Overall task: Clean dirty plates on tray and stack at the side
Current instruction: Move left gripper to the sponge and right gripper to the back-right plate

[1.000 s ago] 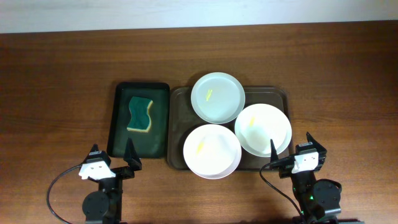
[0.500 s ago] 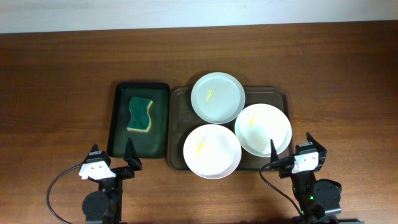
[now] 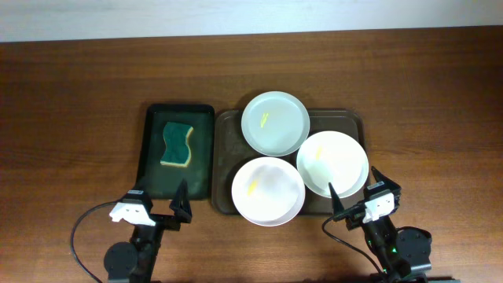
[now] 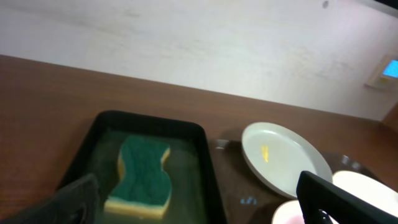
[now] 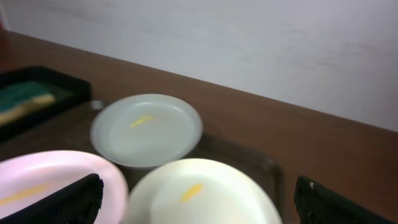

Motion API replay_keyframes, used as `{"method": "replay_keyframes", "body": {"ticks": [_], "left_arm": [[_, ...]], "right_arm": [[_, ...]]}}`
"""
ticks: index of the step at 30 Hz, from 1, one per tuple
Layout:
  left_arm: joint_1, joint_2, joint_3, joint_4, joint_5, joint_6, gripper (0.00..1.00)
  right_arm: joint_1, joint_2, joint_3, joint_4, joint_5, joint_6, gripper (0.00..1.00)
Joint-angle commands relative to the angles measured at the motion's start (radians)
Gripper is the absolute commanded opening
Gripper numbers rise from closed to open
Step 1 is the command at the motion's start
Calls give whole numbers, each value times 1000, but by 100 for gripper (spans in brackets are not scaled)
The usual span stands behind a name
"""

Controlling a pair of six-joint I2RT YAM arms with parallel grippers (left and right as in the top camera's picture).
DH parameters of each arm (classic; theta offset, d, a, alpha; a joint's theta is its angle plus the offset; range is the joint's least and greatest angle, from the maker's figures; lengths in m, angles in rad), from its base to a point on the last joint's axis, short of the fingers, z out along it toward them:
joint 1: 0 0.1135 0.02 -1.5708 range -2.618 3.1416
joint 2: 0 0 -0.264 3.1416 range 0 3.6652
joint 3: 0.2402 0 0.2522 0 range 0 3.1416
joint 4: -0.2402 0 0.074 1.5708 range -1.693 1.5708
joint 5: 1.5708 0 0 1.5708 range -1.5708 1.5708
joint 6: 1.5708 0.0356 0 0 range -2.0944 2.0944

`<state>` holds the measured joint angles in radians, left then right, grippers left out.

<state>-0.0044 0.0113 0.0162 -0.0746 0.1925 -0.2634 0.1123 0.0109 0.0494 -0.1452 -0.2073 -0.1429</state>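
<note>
Three white plates sit on the brown tray (image 3: 226, 141), each with a yellow smear: a far one (image 3: 274, 123), a right one (image 3: 332, 163) and a near one (image 3: 268, 190). My left gripper (image 3: 157, 206) is open and empty near the table's front edge, just in front of the dark green tray (image 3: 152, 149). My right gripper (image 3: 359, 196) is open and empty in front of the right plate. The left wrist view shows the far plate (image 4: 283, 157). The right wrist view shows the far plate (image 5: 147, 129), the right plate (image 5: 199, 194) and the near plate (image 5: 50, 180).
A green and yellow sponge (image 3: 177, 143) lies in the dark green tray, also in the left wrist view (image 4: 142, 174). Bare wooden table lies to the left, right and behind the trays. A pale wall stands beyond the table's far edge.
Both grippers have turned and shifted slightly: the left one moved a little to the right, the right one a little to the left. Plates and sponge have not moved.
</note>
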Motion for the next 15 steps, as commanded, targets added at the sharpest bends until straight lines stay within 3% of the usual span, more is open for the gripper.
{"method": "replay_keyframes", "body": {"ticks": [1, 4, 7, 10, 15], "left_arm": [[-4, 7, 108, -100, 66, -11, 99], [-4, 103, 337, -262, 66, 2, 99], [-4, 293, 607, -420, 62, 77, 99], [-4, 585, 938, -626, 62, 139, 99], [-4, 1054, 1397, -1027, -10, 212, 99]], "right_arm": [[-2, 3, 102, -38, -72, 168, 98], [-2, 93, 320, -140, -74, 230, 98], [-2, 309, 624, -365, -73, 229, 98], [-2, 646, 1012, -728, -74, 226, 99], [-2, 1071, 1427, -1087, -98, 230, 98]]}}
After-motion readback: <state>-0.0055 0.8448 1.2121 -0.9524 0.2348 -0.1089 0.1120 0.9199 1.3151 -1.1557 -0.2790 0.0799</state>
